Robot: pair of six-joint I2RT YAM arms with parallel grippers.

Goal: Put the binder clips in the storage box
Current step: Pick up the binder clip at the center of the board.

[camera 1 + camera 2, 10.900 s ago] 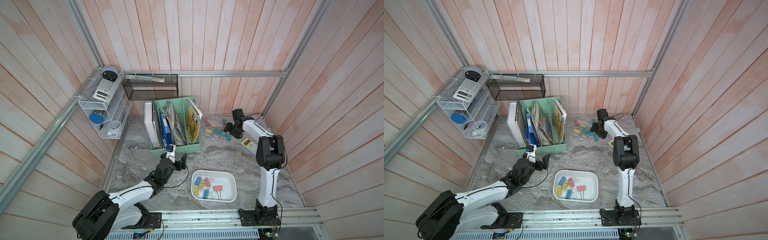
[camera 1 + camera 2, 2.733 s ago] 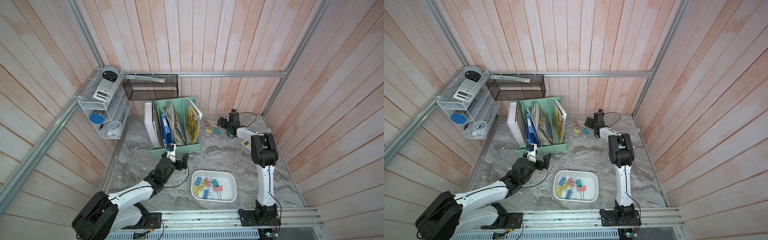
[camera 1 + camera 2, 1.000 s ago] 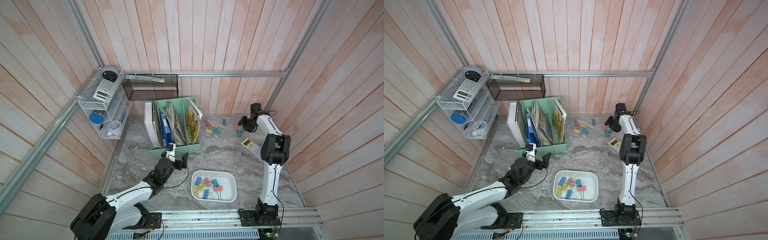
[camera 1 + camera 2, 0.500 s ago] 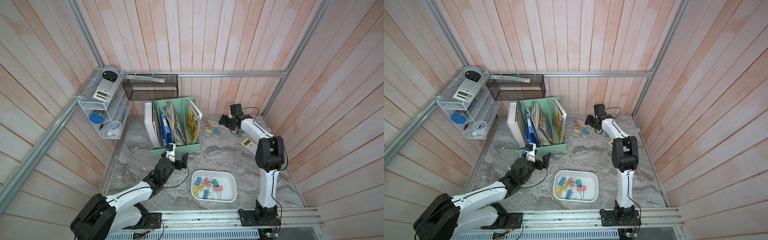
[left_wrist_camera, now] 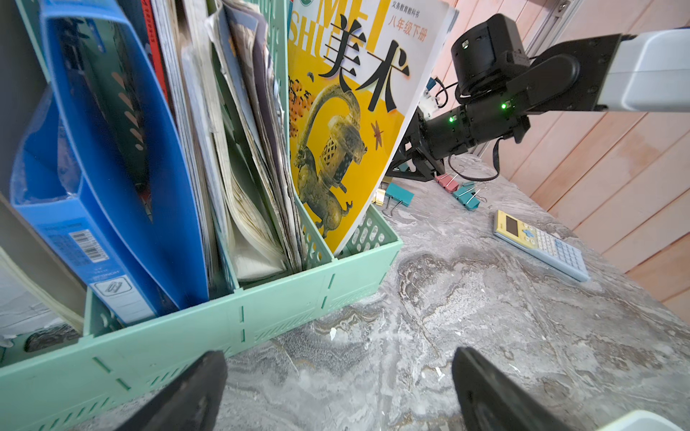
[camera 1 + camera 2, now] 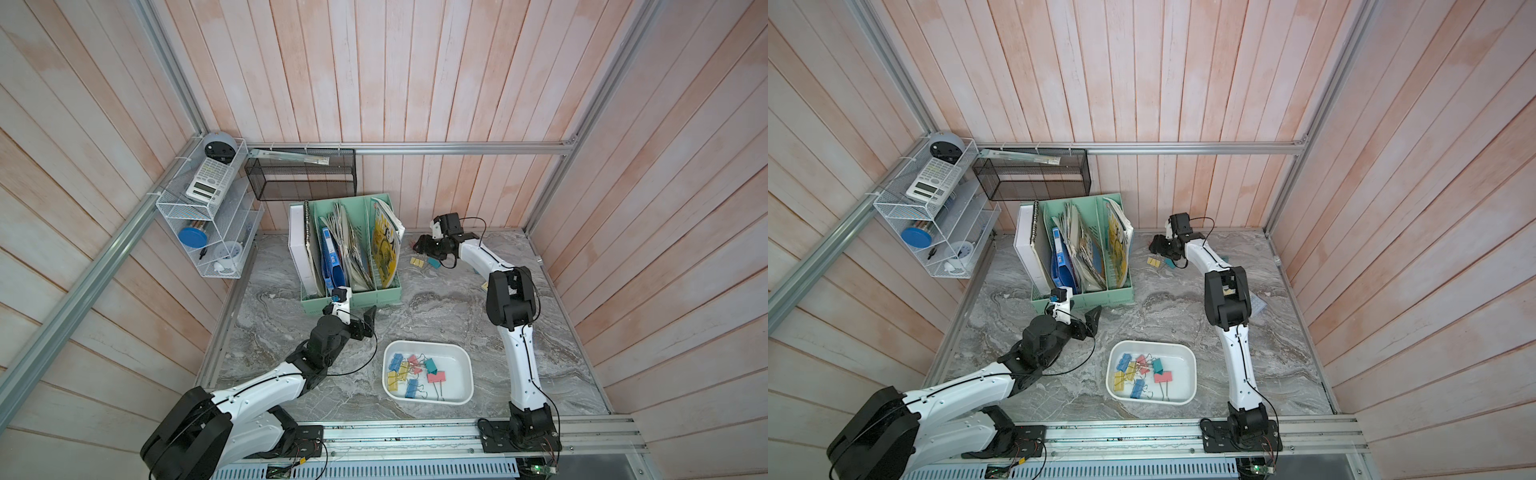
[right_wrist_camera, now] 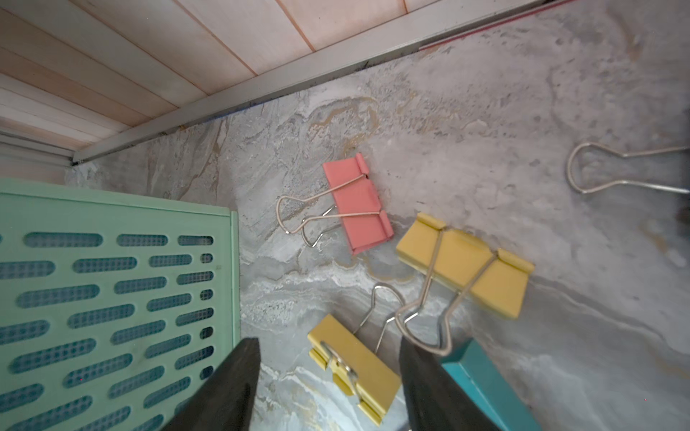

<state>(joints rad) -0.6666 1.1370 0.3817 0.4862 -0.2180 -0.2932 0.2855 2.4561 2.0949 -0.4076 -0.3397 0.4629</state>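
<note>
Right arm (image 6: 478,259): stretched to far edge of worktop (image 5: 485,298); right gripper (image 7: 328,358) spread, empty, straddling yellow binder clip (image 7: 358,373). Left gripper (image 5: 338,358): spread, beside file holder (image 5: 261,328).

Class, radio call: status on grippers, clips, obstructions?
Left gripper open, empty. Right gripper open over yellow clip. Several clips in storage box. File holder close beside.

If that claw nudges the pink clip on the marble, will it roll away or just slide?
Probably slide: the pink clip lies flat on a broad side, with nothing round. Its thin wire handles may swing when lifted. The table looks smooth, so it could skid.
</note>
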